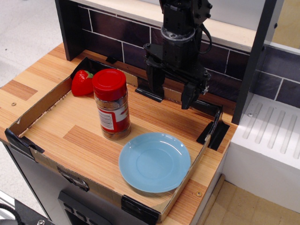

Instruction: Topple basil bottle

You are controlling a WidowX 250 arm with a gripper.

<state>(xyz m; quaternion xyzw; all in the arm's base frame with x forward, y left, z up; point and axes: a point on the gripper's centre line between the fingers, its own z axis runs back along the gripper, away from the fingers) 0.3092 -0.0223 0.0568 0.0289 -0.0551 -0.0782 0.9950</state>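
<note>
the basil bottle (111, 104) stands upright a little left of the frame's centre, red lid on top, on the wooden board inside a low cardboard wall (44, 101) that fences the work area. it looks set there with space around it so a sideways push can tip it.

the gripper (172, 94) hangs in the upper middle of the frame, to the right of the bottle and a bit behind it, clear of it. its jaws are spread wide and hold nothing; both fingers point down with open air between them. i'd say that stance suits a nudge against the jar's upper half more than a grasp.

a red pepper toy (82, 82) sits in the upper left, just behind and left of the bottle, close to the cardboard corner. a blue plate (154, 161) lies flat at lower centre right, its rim near the bottle's base but not touching, as far as i can tell.

room to fall: toward lower left the board is bare up to the cardboard edge. toward the pepper there's little space. toward lower right the bottle would land on the plate. pushing from the right would send it over the bare wood, which seems the safest line.
</note>
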